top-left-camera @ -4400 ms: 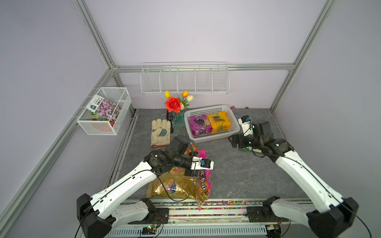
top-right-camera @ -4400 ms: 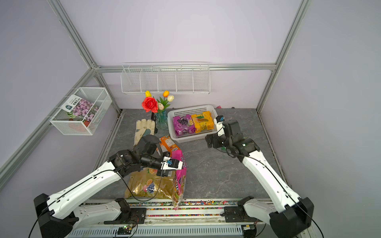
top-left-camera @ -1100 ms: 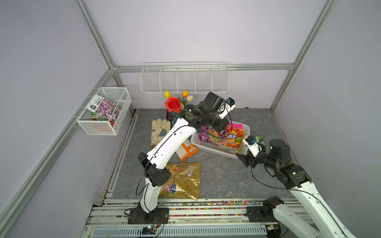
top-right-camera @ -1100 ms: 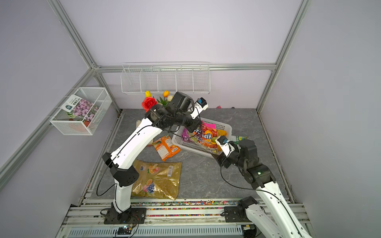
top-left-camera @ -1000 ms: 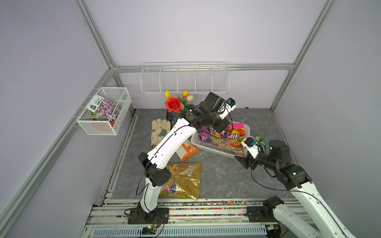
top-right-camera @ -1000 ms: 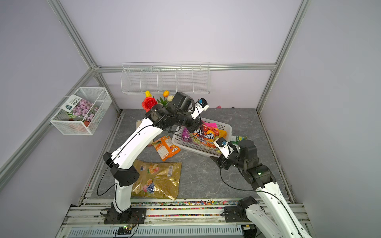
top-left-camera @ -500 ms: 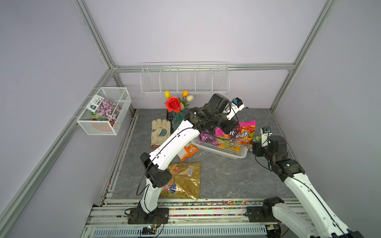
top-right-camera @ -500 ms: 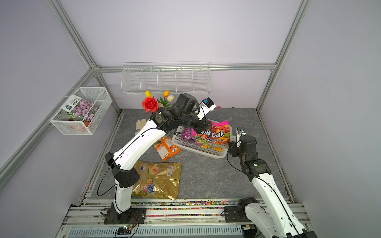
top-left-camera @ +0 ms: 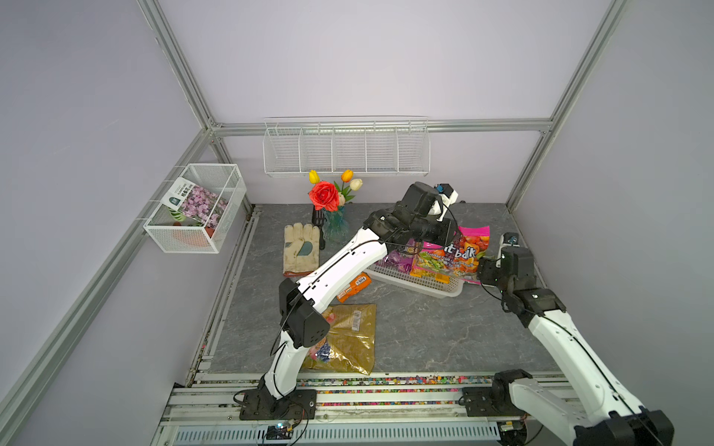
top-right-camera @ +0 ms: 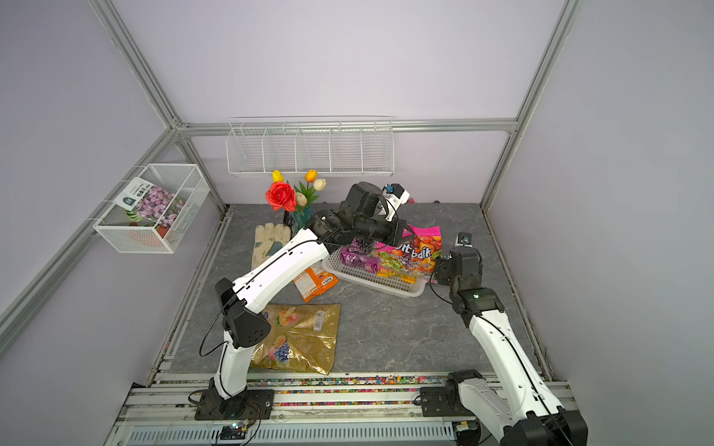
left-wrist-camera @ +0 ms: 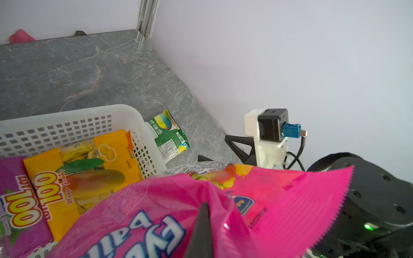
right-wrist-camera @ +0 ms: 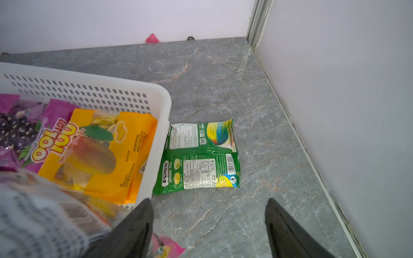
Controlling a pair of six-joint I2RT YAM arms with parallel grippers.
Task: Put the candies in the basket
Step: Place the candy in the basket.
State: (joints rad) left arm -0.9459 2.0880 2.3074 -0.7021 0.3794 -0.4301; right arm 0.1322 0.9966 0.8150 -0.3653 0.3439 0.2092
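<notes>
directly ahead of right end effector [right-wrist-camera: 207, 201]: green bag [right-wrist-camera: 201, 156]

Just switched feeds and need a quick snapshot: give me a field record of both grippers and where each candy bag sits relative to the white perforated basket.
left gripper: shut on the large magenta plastic candy bag, held over the white perforated plastic basket
right gripper: open, empty, above the table near the small green plastic bag
in basket: small purple bag, yellow-orange bag
on table: green bag beside basket's end; small orange bag; large gold bag
</notes>
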